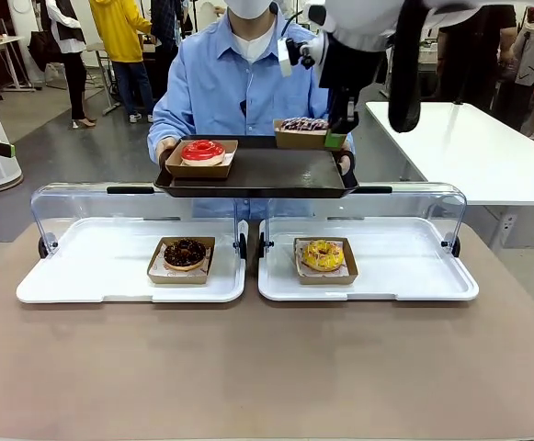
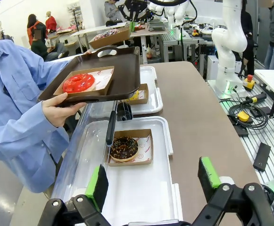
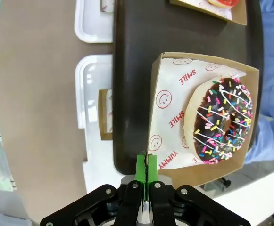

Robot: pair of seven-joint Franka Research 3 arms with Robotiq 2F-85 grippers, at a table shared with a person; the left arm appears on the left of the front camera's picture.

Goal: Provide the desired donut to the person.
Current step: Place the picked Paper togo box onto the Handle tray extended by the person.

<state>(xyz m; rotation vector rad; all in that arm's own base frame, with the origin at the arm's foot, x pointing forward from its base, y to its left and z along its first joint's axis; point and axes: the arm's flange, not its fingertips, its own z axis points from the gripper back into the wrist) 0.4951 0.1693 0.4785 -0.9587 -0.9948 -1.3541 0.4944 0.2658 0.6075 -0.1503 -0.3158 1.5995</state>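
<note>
Currently mid-handover. Right gripper [image 3: 147, 165] clamped on the near wall of the sprinkle donut box [image 3: 200, 110], jaws closed with the cardboard edge pinched between the green pads. Box hovering over or just touching the right end of the dark tray [image 1: 257, 170] held by the person [image 1: 239, 87]; contact not readable from these views. Sprinkle donut [image 3: 218, 121] sitting toward the box side away from the pinch. Red donut box [image 1: 202, 156] already at the tray's left end. Left gripper [image 2: 153, 181] idle, jaws wide open, holding nothing, off to the left of the left white display tray [image 2: 141, 188].

Still on the desk: chocolate donut [image 1: 185, 254] in the left display tray, yellow donut [image 1: 323, 255] in the right display tray [image 1: 404, 266], both covers flipped back.

Advice for the placement:
- Lower straight down, keep the box level; one-wall pinch means a likely sag on the donut side.
- Confirm the full base is on the tray, well inside the right rim, before release.
- Open slowly, then retract up and back, clear of the person's hand [image 1: 344, 162] at the tray's right edge.
- Avoid pushing down: tray is hand-held, may tip toward the red donut box.
</note>
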